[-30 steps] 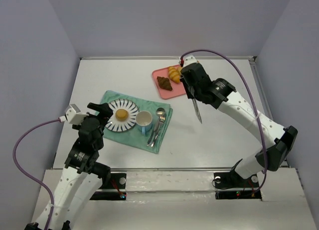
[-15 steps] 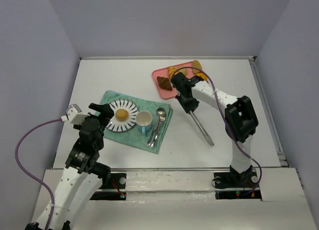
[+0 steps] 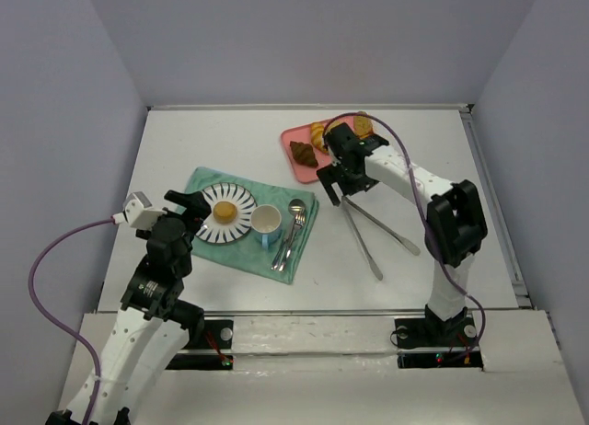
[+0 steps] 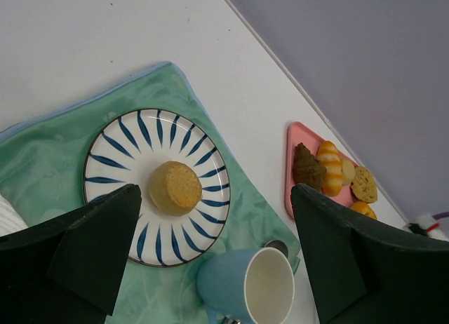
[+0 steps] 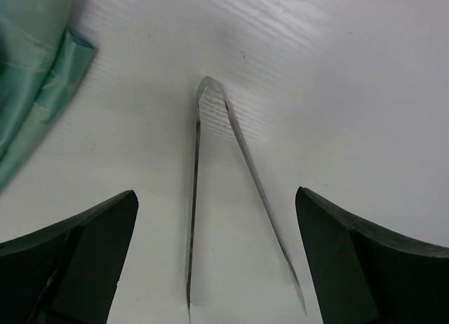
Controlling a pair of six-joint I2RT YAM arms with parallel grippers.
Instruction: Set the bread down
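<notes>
The bread (image 3: pixel 224 210) (image 4: pixel 174 187), a small round golden bun, sits in the middle of the blue-striped white plate (image 3: pixel 241 199) (image 4: pixel 133 138). My left gripper (image 3: pixel 193 213) (image 4: pixel 210 261) hovers just left of the plate, open and holding nothing. My right gripper (image 3: pixel 342 184) (image 5: pixel 217 268) stands open, low over the hinge end of the metal tongs (image 3: pixel 362 241) (image 5: pixel 210 99). The tongs lie spread on the table, between the fingers but not gripped.
The plate, a blue cup (image 3: pixel 267 223) (image 4: pixel 252 285) and a spoon and fork (image 3: pixel 293 227) rest on a green mat (image 3: pixel 294 250) (image 5: pixel 28 71). A pink tray (image 3: pixel 308 175) (image 4: pixel 298 138) at the back holds a brown croissant (image 3: pixel 302 154) and other pastries.
My right arm swung down and laid the tongs on the table, then its gripper opened and the tongs sprang apart. The left arm and the bread stayed put.
</notes>
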